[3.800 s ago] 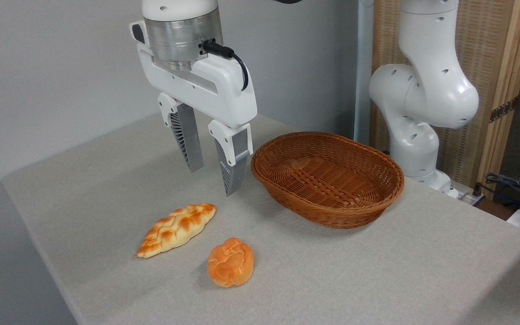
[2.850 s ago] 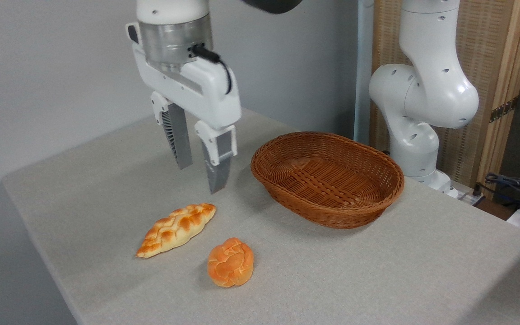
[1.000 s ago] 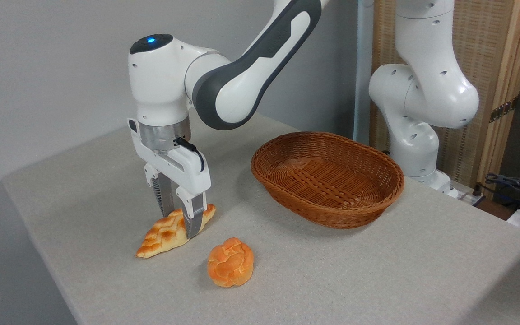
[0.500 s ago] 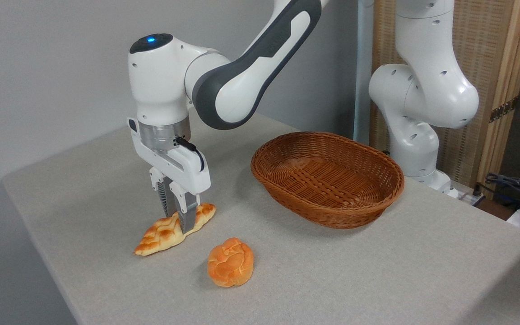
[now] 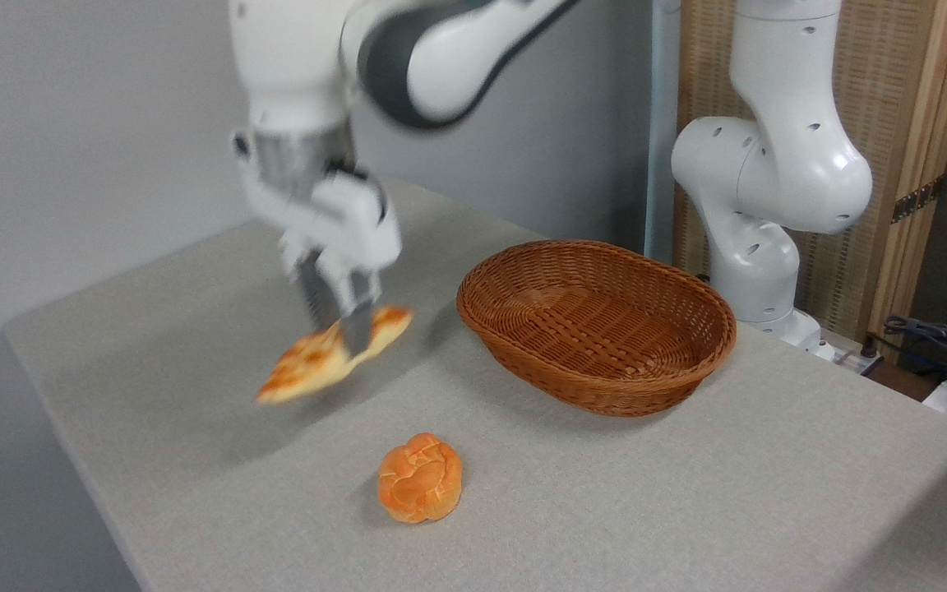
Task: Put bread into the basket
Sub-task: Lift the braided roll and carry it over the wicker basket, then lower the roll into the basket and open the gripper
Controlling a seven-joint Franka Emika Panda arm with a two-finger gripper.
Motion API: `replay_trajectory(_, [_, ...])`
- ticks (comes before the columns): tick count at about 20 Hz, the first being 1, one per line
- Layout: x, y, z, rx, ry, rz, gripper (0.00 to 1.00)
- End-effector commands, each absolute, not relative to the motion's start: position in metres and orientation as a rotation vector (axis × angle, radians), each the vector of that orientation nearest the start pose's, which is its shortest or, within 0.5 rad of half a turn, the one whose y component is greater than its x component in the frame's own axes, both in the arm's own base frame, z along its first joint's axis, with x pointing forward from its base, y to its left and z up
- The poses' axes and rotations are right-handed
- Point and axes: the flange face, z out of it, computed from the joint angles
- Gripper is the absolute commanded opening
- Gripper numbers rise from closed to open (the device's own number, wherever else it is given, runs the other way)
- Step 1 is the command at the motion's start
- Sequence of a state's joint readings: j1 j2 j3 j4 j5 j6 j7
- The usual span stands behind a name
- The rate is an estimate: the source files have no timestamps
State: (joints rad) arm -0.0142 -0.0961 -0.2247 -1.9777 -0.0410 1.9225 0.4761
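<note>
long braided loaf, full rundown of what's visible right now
The long braided loaf is pale yellow with golden-orange patches and pointed ends, blurred by motion. The gripper is shut on it near its right half; the jaws pinch it from both sides. It hangs clear of the table, tilted with its left end lower, left of the basket and touching nothing else.
</note>
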Motion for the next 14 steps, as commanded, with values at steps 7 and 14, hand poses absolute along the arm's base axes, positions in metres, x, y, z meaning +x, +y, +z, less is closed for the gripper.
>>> replay_trajectory(7, [0.356, -0.122, 0.49, -2.846, 1.295, 0.453, 0.44])
replay_trajectory(14, [0.34, -0.126, 0.454, -2.89, 1.247, 0.577, 0.85])
